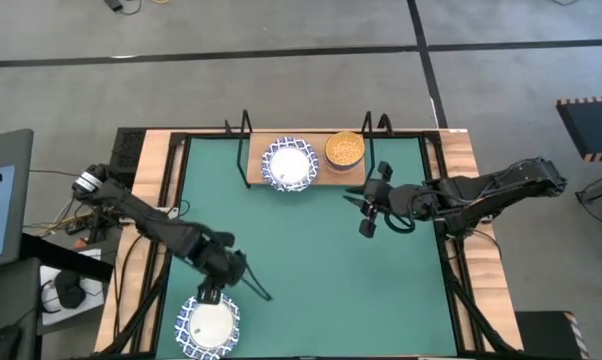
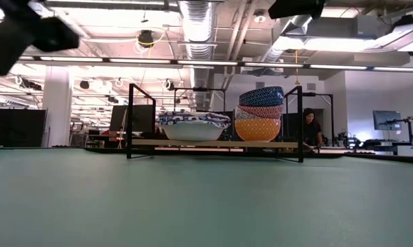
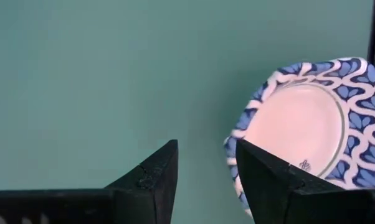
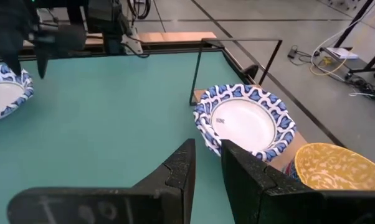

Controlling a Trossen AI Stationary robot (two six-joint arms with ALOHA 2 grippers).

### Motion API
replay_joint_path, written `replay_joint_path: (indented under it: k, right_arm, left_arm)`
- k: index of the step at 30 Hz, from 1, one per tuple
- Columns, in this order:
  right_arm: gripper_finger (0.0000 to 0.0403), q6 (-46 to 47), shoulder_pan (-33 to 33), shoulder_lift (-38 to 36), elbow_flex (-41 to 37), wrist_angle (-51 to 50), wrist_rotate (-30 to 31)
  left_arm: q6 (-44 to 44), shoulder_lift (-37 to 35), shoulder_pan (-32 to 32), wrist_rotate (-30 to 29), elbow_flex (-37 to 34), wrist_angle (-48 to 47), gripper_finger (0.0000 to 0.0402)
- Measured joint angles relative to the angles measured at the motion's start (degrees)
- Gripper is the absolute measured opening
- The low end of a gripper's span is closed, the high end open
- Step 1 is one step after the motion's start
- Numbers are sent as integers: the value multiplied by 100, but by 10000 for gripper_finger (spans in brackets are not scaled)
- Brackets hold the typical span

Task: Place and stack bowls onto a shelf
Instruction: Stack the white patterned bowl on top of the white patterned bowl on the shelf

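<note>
Left pincer (image 1: 213, 292), jaws narrowly parted and empty, hangs just above the lone bowl (image 1: 208, 326) at lower left of the counter (image 1: 311, 260) (rim beside one finger); shelf (image 1: 326, 178) upper centre; right pincer (image 1: 366, 212) farther, narrow gap.

The large bowl (image 1: 208, 327) near the left claw (image 1: 212, 293) is cut off by the high view's bottom edge.
</note>
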Motion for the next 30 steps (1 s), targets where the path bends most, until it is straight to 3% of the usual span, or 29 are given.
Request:
replay_joint_path:
  k: [4,12,16,20,23,28,30]
  right_arm:
    - [103,-9,26,0,0,74,1]
    - [103,-27,-155,0,0,80,-3]
    - [103,-24,-217,0,0,69,-14]
    - [103,-9,-177,0,0,69,-19]
    - [103,25,-106,0,0,64,-17]
    - [103,85,30,0,0,72,-19]
    - [103,169,53,0,0,95,-17]
  left_arm:
    - [-274,0,-215,117,-584,549,145]
    - [-874,2,-219,1123,-1468,1245,145]
    - [-992,2,-219,1630,-1839,2063,145]
    - [-1047,2,-220,1664,-2072,2346,137]
    - [-957,2,-178,1579,-2104,2182,109]
    - [-829,2,5,1562,-2102,2124,20]
    - [-807,2,124,1554,-2101,2118,9]
